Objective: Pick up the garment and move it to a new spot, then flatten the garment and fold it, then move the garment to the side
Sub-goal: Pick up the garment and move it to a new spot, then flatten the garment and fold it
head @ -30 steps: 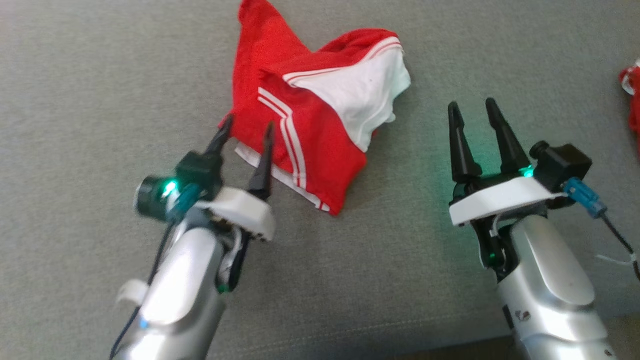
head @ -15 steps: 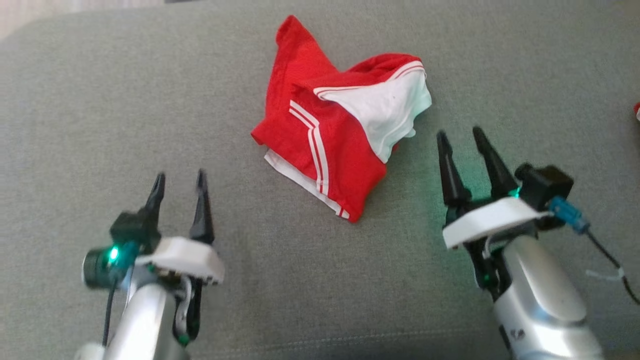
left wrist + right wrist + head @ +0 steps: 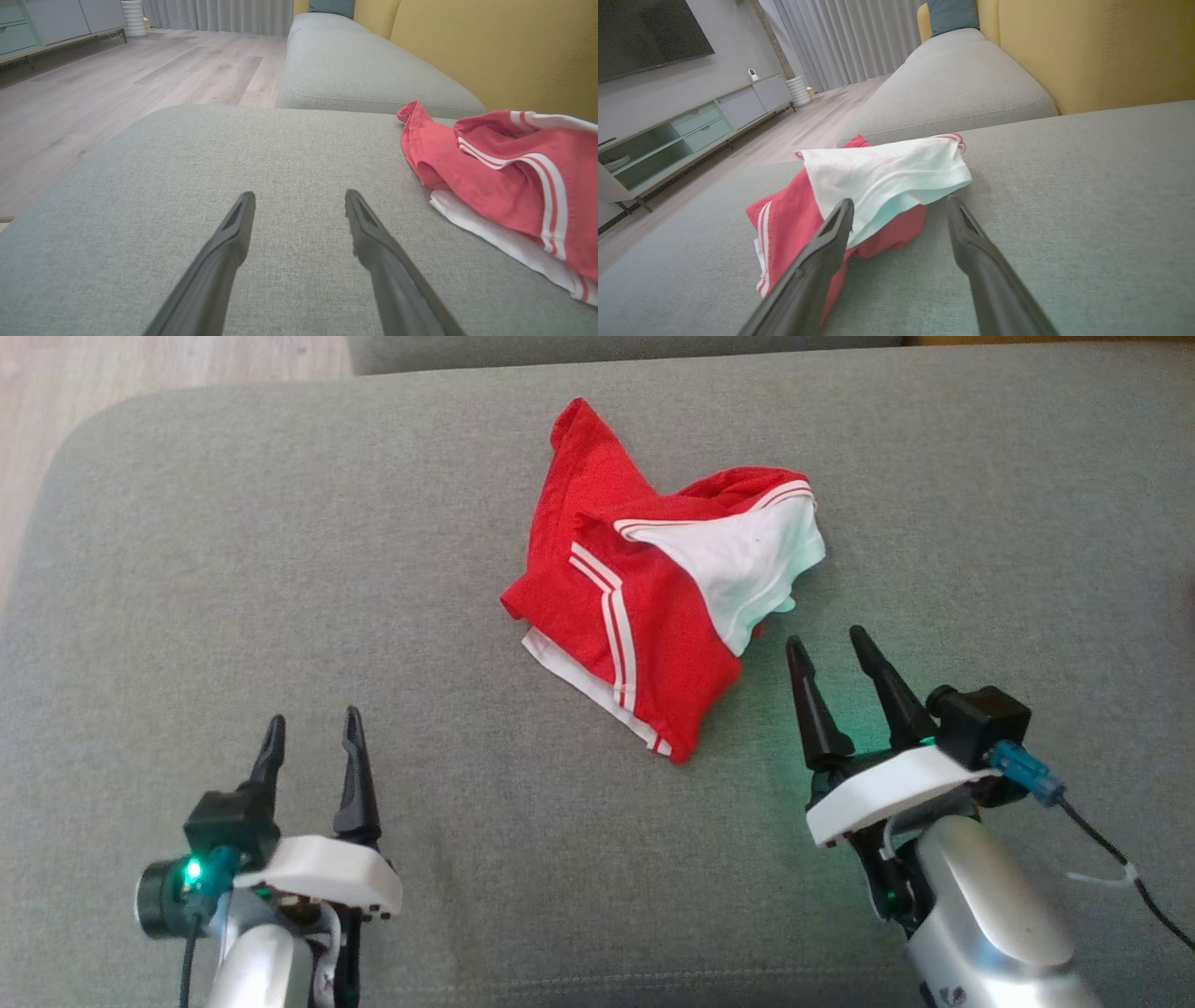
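Observation:
The garment (image 3: pixel 644 635) lies crumpled in a heap on the grey sofa cushion (image 3: pixel 280 569). It is red with white striped trim, and part of its white inside is turned outward. My left gripper (image 3: pixel 311 728) stands open at the lower left, well clear of the cloth, nothing between its fingers. My right gripper (image 3: pixel 826 644) is open too, just right of the heap's near edge. In the left wrist view the garment (image 3: pixel 504 186) sits to the right of the open fingers. In the right wrist view the garment (image 3: pixel 878 186) lies just beyond the fingertips, its white flap on top.
The cushion's rounded left edge drops to a wooden floor (image 3: pixel 37 420). A second grey seat (image 3: pixel 355 65) and a yellow backrest (image 3: pixel 490 51) lie beyond the cushion. A low TV cabinet (image 3: pixel 691 130) stands across the room.
My left gripper has pulled back from the garment's near left edge to the lower left, still open. The head view has shifted, so the garment now sits lower in it.

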You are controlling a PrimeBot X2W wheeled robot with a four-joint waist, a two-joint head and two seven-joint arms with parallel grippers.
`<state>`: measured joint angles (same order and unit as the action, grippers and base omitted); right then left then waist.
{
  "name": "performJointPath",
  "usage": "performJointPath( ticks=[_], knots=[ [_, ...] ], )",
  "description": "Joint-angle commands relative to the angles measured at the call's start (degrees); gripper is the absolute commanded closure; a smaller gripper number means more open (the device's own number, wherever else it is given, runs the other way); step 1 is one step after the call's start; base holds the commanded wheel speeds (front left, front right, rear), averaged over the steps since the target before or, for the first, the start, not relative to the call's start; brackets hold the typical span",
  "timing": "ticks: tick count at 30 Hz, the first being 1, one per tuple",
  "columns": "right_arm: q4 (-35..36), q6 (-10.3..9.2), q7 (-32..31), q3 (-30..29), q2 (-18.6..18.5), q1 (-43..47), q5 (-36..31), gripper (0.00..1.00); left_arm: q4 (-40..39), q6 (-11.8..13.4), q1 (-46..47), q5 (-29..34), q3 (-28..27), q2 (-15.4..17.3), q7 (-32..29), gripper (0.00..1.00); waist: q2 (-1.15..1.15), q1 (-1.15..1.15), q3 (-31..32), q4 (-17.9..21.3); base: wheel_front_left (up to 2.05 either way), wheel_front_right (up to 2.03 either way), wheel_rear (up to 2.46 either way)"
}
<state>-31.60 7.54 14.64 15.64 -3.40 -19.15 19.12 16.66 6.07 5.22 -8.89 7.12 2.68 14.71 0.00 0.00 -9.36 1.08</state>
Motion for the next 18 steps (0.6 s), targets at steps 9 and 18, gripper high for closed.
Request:
performJointPath(
  ticks=[9,18],
  knots=[
    [-0.01,-0.05,0.36,4.13,0.52,-3.33,-0.19,0.0,-2.15,0.37,2.78,-1.67,0.94,0.21,0.29,0.0,0.0,0.0,-1.4,-3.3,0.0,0.0,0.0],
    [-4.49,-0.05,0.36,2.14,0.52,-7.47,-2.41,0.0,-2.43,0.54,3.2,-2.63,2.12,0.21,0.29,0.0,0.0,0.0,-3.15,-6.83,0.0,0.0,0.0]
  ],
)
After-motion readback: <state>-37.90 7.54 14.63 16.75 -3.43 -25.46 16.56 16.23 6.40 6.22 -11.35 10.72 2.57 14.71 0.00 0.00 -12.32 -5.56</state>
